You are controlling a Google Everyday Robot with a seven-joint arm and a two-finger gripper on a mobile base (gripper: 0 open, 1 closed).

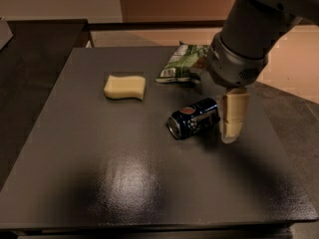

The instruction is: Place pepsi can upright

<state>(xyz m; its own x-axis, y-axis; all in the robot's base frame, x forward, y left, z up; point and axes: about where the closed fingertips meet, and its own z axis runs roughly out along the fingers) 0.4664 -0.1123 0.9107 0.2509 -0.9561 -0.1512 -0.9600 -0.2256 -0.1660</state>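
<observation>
The pepsi can [193,118] lies on its side on the dark table [124,178], its silver end facing front-left and its logo facing up. My gripper [232,119] hangs from the grey arm just to the right of the can, very close to its far end, with cream-coloured fingers [233,114] pointing down at the table.
A green crinkled snack bag [180,62] lies behind the can near the table's back edge. A yellow sponge [124,87] lies to the back left. The table's right edge [279,143] runs close by the gripper.
</observation>
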